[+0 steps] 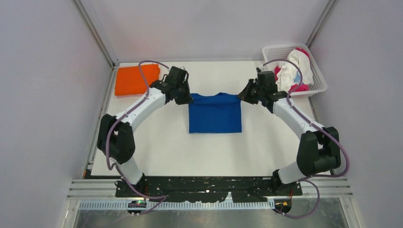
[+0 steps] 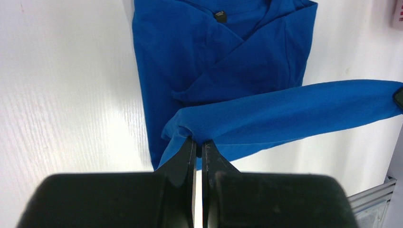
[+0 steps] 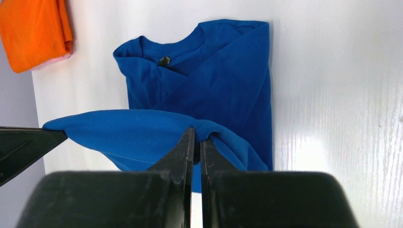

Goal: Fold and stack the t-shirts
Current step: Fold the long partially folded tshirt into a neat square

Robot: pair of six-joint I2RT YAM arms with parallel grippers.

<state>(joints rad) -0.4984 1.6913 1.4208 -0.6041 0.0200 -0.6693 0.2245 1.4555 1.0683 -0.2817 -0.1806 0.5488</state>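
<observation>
White tabletop [image 1: 157, 152] enclosed by pale grey walls, seen from above. A royal blue t-shirt [image 1: 215, 116] lies at the table's centre, narrowed to a rough rectangle. The left gripper [image 1: 185, 97] sits at its far left corner and the right gripper [image 1: 243, 93] at its far right corner. A folded orange t-shirt [image 1: 135, 80] lies at the far left corner of the table, well apart from the blue one. A white lattice basket [image 1: 318, 88] at the far right corner holds crumpled white and magenta shirts [image 1: 299, 66].

Left wrist view: the left gripper [image 2: 198, 141] has its fingers pressed together on a pinch of blue cloth. From that pinch a raised band of the shirt [image 2: 294, 109] runs taut to the right, clear of the layers below. Beneath it the blue t-shirt [image 2: 214, 61] lies flat on the table, its sides folded inward, with a dark neck label [image 2: 220, 16] at the collar.

Right wrist view: the right gripper [image 3: 197, 130] is likewise clamped on blue cloth, the raised band [image 3: 119, 130] running off to the left. The rest of the blue t-shirt [image 3: 223, 76] rests on the table, collar farthest from the camera. The orange t-shirt [image 3: 33, 33] shows in the upper left corner.
</observation>
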